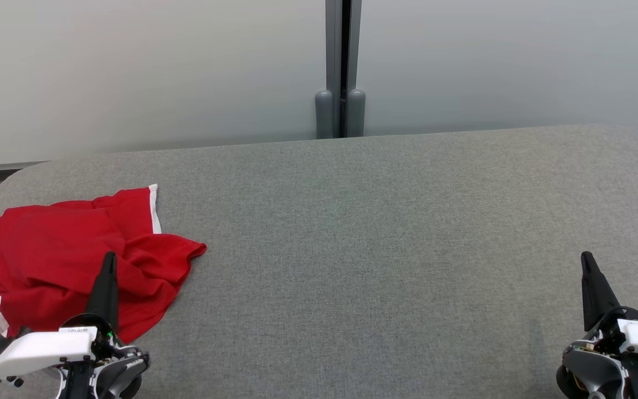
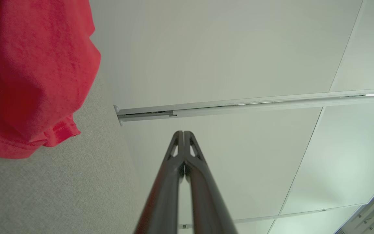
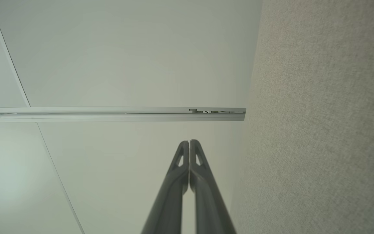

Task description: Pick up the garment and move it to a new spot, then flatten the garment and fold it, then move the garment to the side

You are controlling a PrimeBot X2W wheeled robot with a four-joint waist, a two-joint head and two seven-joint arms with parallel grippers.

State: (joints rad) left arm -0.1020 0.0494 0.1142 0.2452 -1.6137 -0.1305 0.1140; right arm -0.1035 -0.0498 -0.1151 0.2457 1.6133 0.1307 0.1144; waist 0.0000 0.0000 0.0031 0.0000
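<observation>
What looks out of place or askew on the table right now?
The red garment lies crumpled in a heap at the left end of the grey fabric-covered table, folds bunched and a white-trimmed edge turned askew. The left end effector and right end effector are shut, holding nothing. No damage shows.

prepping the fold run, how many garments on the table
1: a red garment, crumpled at the table's left end by the left gripper. It runs off the view's left edge, so more may hide there.
</observation>
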